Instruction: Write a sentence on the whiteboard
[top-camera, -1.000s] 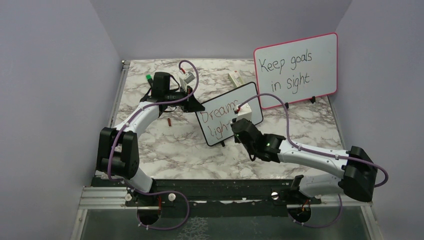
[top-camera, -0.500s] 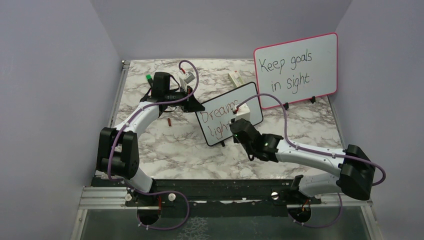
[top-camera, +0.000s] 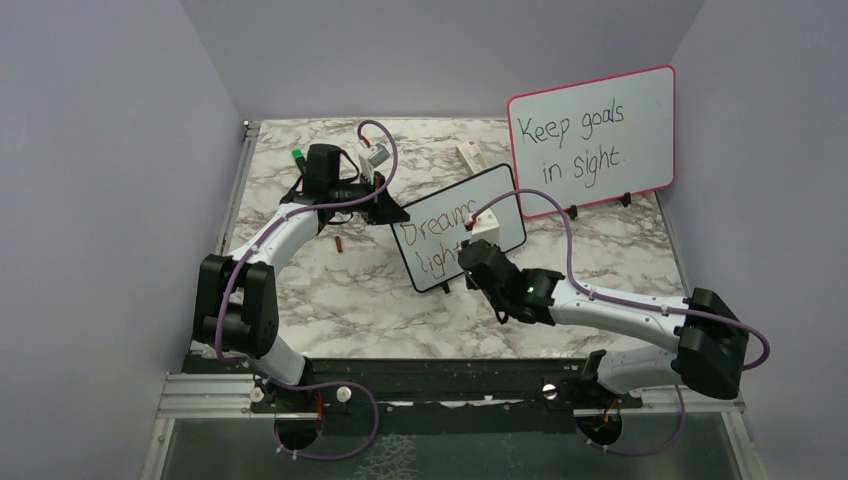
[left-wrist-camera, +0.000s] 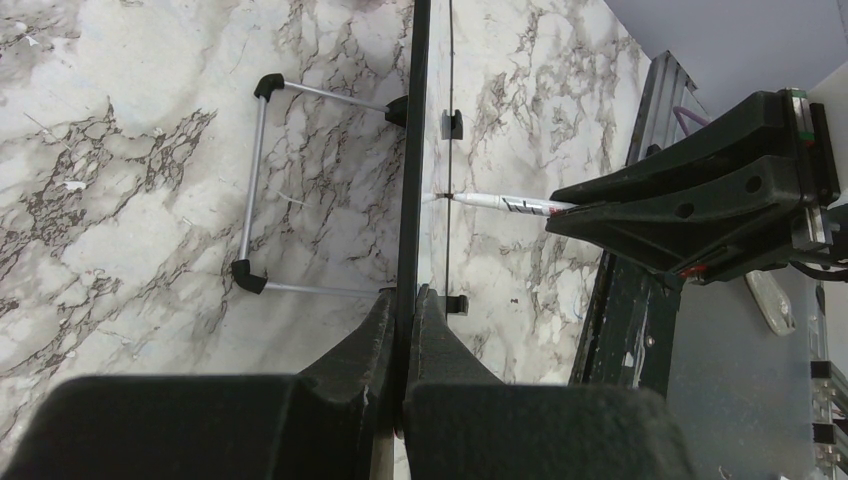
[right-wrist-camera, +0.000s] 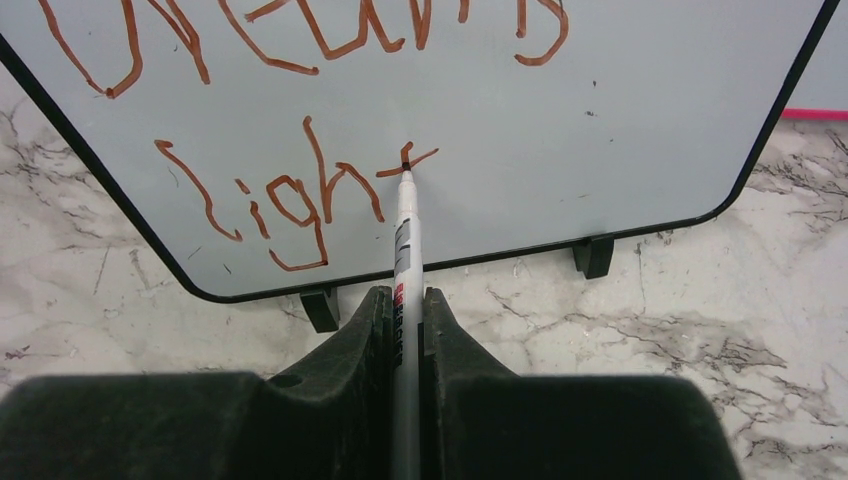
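Currently left gripper (left-wrist-camera: 405, 300) clamps one whiteboard (right-wrist-camera: 600, 120), right gripper (right-wrist-camera: 405, 300) clamps one marker (right-wrist-camera: 405, 232).

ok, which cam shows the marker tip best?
Right wrist: the marker runs up from the right fingers, tip touching the whiteboard at the end of "light". Left wrist shows it side-on, tip meeting the edge-on board. Top external: tip hidden behind the right arm.
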